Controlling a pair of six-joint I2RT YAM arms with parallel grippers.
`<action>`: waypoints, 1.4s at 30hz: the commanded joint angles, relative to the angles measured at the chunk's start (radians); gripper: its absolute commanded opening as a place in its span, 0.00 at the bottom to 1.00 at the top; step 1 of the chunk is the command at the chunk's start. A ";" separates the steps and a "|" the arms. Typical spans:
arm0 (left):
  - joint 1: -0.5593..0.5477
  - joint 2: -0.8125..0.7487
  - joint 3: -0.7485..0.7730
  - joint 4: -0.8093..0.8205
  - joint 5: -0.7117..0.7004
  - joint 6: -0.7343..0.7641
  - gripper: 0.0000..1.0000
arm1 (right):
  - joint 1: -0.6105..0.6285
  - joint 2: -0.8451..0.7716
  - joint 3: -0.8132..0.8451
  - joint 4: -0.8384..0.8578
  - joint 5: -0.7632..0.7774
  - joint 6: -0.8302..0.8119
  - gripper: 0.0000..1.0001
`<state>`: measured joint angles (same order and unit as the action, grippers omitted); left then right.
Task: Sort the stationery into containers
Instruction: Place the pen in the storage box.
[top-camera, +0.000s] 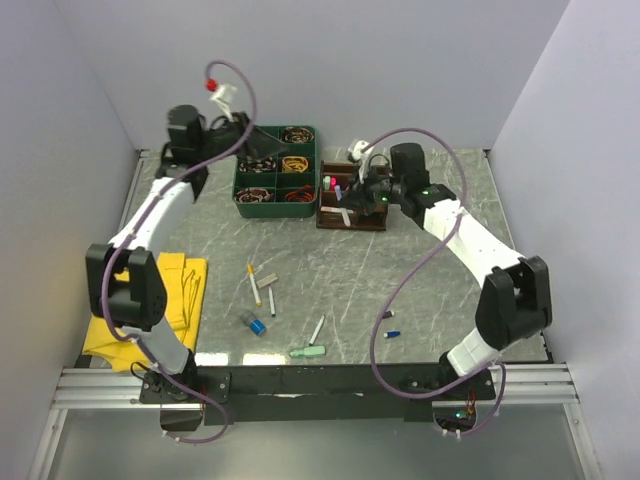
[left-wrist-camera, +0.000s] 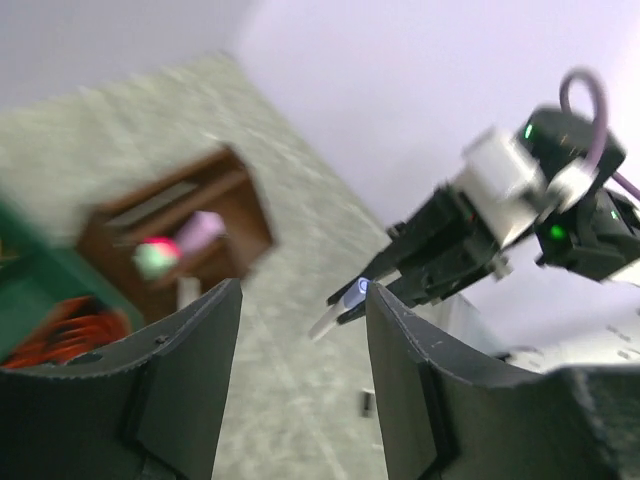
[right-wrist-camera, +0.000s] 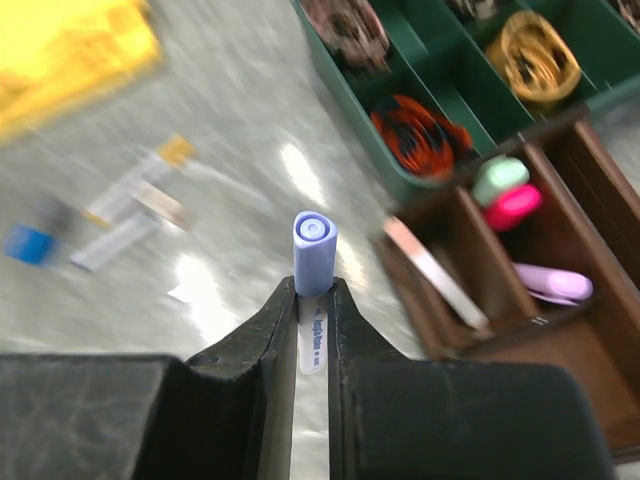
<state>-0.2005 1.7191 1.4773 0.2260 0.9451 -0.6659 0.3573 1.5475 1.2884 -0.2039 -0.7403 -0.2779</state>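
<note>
My right gripper (right-wrist-camera: 313, 285) is shut on a white pen with a lilac-blue cap (right-wrist-camera: 314, 248), held above the left part of the brown wooden organiser (right-wrist-camera: 520, 370). In the top view that gripper (top-camera: 350, 203) hangs over the organiser's (top-camera: 352, 224) front left corner. The organiser holds pink, mint and lilac markers and a slim pen. More stationery lies loose mid-table: two pens (top-camera: 255, 285), a blue cap (top-camera: 257, 326), a mint piece (top-camera: 308, 351), a white pen (top-camera: 317, 328) and tiny bits (top-camera: 390, 316). My left gripper (left-wrist-camera: 300, 295) is open and empty, over the green tray's far left corner (top-camera: 252, 143).
A green divided tray (top-camera: 238, 190) with coiled bands stands left of the organiser at the back. A yellow cloth (top-camera: 185, 275) lies at the near left under the left arm. Walls close in the table on three sides.
</note>
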 joint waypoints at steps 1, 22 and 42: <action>0.078 -0.119 -0.014 -0.082 -0.016 0.127 0.57 | 0.028 0.048 0.029 -0.005 0.134 -0.320 0.00; 0.119 -0.161 -0.115 -0.109 -0.002 0.137 0.58 | 0.080 0.313 0.134 0.121 0.268 -0.639 0.00; 0.139 -0.179 -0.150 -0.128 0.007 0.154 0.58 | 0.091 0.324 0.114 0.080 0.314 -0.617 0.33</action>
<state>-0.0673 1.5681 1.3426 0.0826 0.9298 -0.5312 0.4355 1.8748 1.3743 -0.1280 -0.4404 -0.9138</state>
